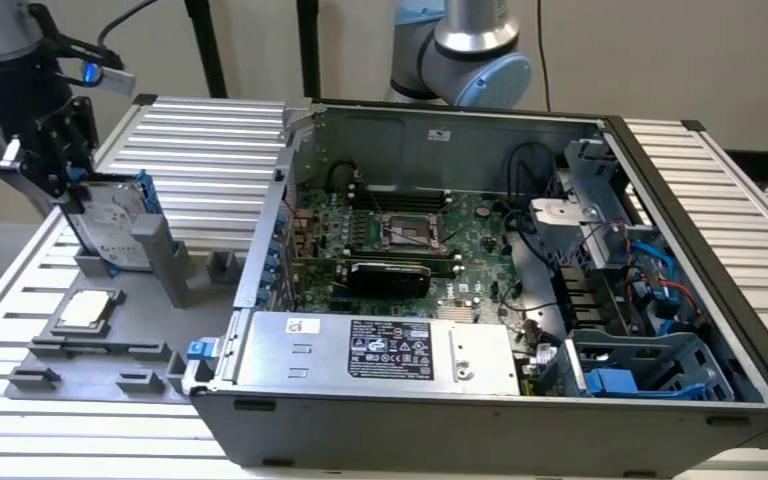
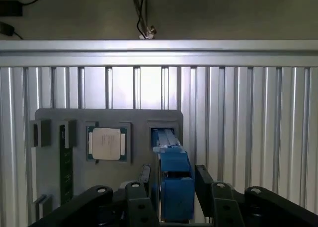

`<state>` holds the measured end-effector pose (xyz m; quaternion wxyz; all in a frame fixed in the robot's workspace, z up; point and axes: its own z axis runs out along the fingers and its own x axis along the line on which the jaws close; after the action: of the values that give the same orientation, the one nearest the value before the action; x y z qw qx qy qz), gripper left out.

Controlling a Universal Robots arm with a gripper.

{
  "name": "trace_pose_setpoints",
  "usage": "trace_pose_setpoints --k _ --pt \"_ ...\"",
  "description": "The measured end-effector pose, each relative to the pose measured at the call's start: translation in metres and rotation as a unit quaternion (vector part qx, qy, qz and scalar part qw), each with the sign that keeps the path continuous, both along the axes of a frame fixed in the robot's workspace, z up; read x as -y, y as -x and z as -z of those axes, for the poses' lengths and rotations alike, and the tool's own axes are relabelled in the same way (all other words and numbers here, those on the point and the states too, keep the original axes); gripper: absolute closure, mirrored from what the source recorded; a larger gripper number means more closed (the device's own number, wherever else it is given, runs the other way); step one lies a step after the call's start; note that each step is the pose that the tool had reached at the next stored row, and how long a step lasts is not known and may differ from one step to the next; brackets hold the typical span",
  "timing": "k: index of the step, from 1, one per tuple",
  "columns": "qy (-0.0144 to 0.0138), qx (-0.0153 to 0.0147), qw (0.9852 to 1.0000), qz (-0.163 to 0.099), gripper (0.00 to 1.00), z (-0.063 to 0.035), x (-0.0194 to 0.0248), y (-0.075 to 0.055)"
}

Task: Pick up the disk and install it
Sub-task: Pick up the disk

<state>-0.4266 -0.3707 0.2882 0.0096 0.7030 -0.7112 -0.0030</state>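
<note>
The disk point(image 1: 107, 222) (white label, print unreadable) stands upright in the grey holder point(image 1: 97, 368); the gripper point(image 2: 171, 185) straddles its blue carrier, and it is open, not gripping.

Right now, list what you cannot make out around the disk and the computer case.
Label on the disk: exterior view, print too small; the gripper covers part.
Flat sides of the disk: wrist view, seen edge-on.
Bottom edge of the disk: exterior view, sunk in the grey holder.
Drive cage in the computer case: exterior view, cables and its own walls hide the slots.
</note>
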Motion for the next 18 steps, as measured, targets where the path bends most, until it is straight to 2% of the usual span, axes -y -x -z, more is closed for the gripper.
trace_pose_setpoints --k 3,4,13,18 --pt "0.0 -0.0001 1.0 0.0 0.0 0.002 0.0 0.0" --pt "0.0 -0.0001 1.0 0.0 1.0 0.002 0.0 0.0" --pt "-0.0001 0.0 1.0 0.0 1.0 0.0022 0.0003 0.0003" --pt "-0.0001 0.0 1.0 0.0 1.0 0.0022 0.0037 0.0009"
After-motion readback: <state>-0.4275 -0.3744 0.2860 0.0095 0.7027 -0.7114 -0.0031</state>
